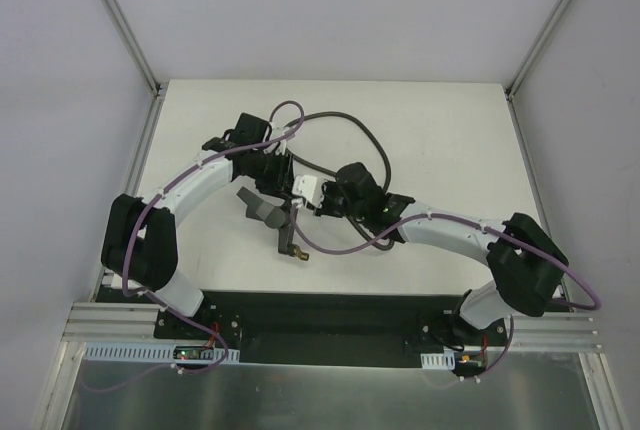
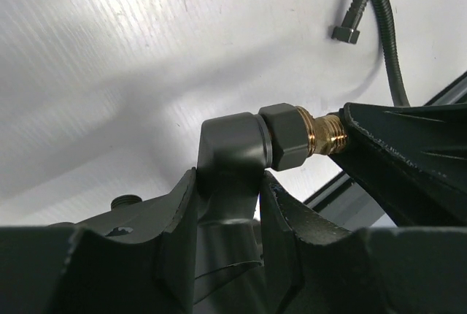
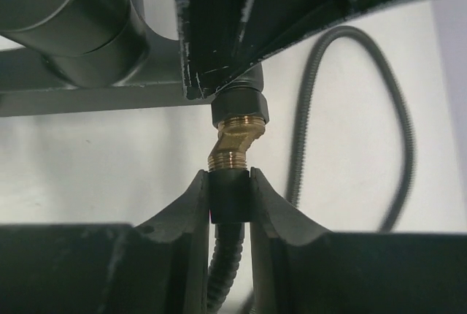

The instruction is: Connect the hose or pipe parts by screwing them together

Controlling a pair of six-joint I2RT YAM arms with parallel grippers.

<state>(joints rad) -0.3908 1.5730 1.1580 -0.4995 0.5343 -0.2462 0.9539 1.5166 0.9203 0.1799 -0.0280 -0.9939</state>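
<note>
My left fingers [image 2: 164,234] clamp the T-fitting [image 2: 233,142], and my right fingers [image 3: 179,219] pinch the hose connector [image 3: 229,198]. It meets the brass thread [image 3: 235,139] straight, so turning shouldn't cross-thread.

- Left arm [image 1: 190,185] and right arm [image 1: 445,230] are presenting smooth white curved link shells.
- Bulky black joint housings [image 1: 135,240] are capping the white links on both arms.
- Purple cables [image 1: 340,248] are running along both arms and looping clear of the shells in places.
- Thin red wires [image 1: 212,342] are showing at the arm bases, which are bolted to a black mounting plate [image 1: 320,315].
- Left gripper [image 2: 228,182] is showing matte black fingers [image 2: 168,219] with curved inner edges.
- Right gripper [image 3: 230,182] is showing matching black fingers [image 3: 182,212]; pale speckled wear is marking finger edges on both grippers.
</note>
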